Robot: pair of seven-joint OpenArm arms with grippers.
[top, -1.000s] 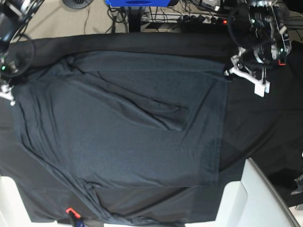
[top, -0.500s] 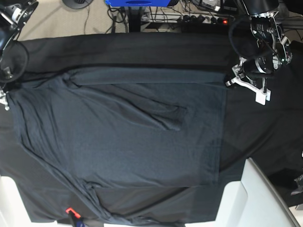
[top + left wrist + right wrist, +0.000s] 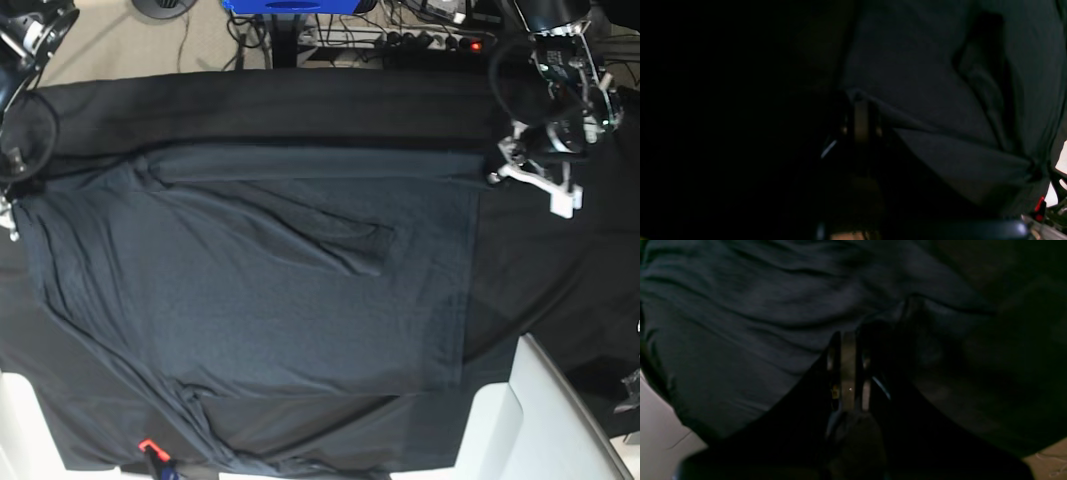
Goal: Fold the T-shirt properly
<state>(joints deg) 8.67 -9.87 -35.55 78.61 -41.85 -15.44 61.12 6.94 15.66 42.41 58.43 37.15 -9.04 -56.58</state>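
The slate-grey T-shirt (image 3: 260, 290) lies spread over the black tablecloth (image 3: 560, 270), a sleeve folded in across its middle and a narrow folded band along its far edge. At the band's right end my left gripper (image 3: 497, 172) is shut on the shirt's corner. The left wrist view shows its closed fingers (image 3: 858, 100) pinching a taut edge of the T-shirt (image 3: 923, 66). My right gripper (image 3: 8, 210) is half cut off at the left border, at the shirt's left end. In the right wrist view it (image 3: 846, 336) is shut with wrinkled T-shirt (image 3: 740, 306) fabric at its tip.
White table corners show at the near left (image 3: 15, 420) and near right (image 3: 540, 410), past the tablecloth. A small red-orange object (image 3: 148, 446) sits at the near edge. Beyond the far edge are a blue base (image 3: 290, 6) and a power strip with cables (image 3: 430, 40).
The shirt's far edge has come nearer and now lies as a folded band. The left gripper moved right and nearer with its corner. The right gripper drew slightly out past the left border.
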